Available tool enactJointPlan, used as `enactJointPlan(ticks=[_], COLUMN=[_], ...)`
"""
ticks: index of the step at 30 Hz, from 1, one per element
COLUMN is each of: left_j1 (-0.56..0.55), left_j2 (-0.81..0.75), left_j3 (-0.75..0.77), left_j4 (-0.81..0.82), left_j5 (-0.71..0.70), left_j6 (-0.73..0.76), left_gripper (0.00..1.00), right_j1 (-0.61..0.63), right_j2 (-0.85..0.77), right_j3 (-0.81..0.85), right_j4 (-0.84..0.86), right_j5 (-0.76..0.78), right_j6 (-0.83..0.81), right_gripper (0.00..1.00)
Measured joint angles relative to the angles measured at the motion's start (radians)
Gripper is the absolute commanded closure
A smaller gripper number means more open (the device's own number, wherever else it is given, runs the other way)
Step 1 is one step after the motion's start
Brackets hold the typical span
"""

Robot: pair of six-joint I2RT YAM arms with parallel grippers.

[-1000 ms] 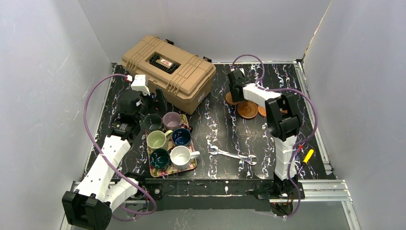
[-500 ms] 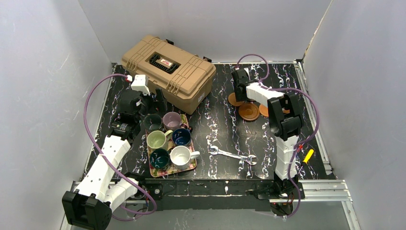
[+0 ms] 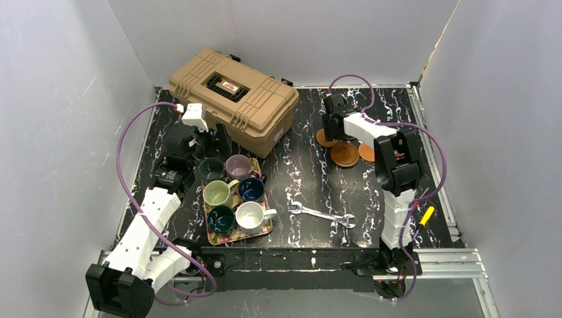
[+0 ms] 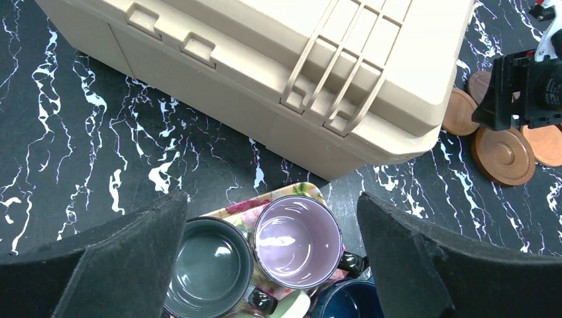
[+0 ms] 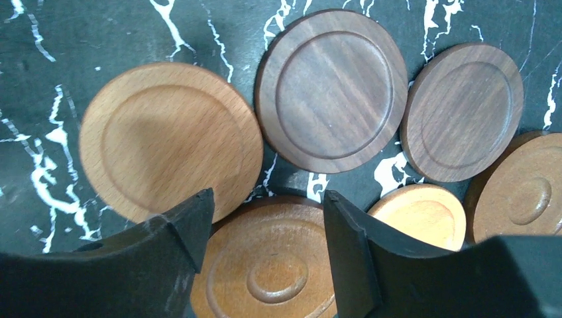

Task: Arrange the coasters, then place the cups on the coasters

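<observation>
Several round wooden coasters lie clustered at the back right, among them a pale one (image 5: 171, 139), two dark ones (image 5: 331, 89) (image 5: 462, 109) and a large ringed orange one (image 5: 268, 265) (image 3: 344, 154). My right gripper (image 5: 268, 199) (image 3: 335, 120) hovers open above the ringed coaster, holding nothing. Several cups stand on the floral tray (image 3: 265, 229) at the left: dark green (image 4: 209, 268), mauve (image 4: 298, 242), navy (image 3: 251, 189), yellow-green (image 3: 217, 193), teal (image 3: 220, 218), white (image 3: 250, 216). My left gripper (image 4: 272, 199) (image 3: 209, 142) hangs open above the dark green and mauve cups.
A tan toolbox (image 3: 232, 96) fills the back left, close behind the tray. A wrench (image 3: 323, 214) lies near the front middle. A yellow-handled tool (image 3: 426, 214) lies at the right edge by the right arm's base.
The right gripper has shifted slightly right over the coasters and its jaws have spread wider. The left arm and the cups have not moved.
</observation>
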Motion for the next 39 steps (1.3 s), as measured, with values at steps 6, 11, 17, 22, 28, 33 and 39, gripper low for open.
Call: enactJointPlan(ticks=[6,11,17,22,28,33,39], left_j1=[0.000,0.000,0.000,0.000,0.000,0.000,0.000], left_j2=[0.000,0.000,0.000,0.000,0.000,0.000,0.000], left_j3=[0.000,0.000,0.000,0.000,0.000,0.000,0.000], left_j4=[0.000,0.000,0.000,0.000,0.000,-0.001,-0.008], left_j5=[0.000,0.000,0.000,0.000,0.000,0.000,0.000], left_j6=[0.000,0.000,0.000,0.000,0.000,0.000,0.000], left_gripper=[0.02,0.02,0.02,0.02,0.02,0.02,0.02], right_j1=[0.000,-0.003,-0.029,-0.069,-0.092,-0.119,-0.137], right_j2=[-0.063,-0.143,-0.221,-0.222,-0.222,-0.170,-0.035], right_j3=[0.000,-0.011,-0.117,-0.179,-0.195,-0.112,0.026], right_j4=[-0.030,-0.043,-0.048,-0.051,-0.024,0.014,0.113], right_j5=[-0.066,-0.084,-0.094,-0.127,-0.159,-0.204,-0.228], right_j6=[0.000,0.001,0.002,0.005,0.004,0.001,-0.010], right_gripper=[0.16,0.05,0.01,0.01,0.06,0.12,0.17])
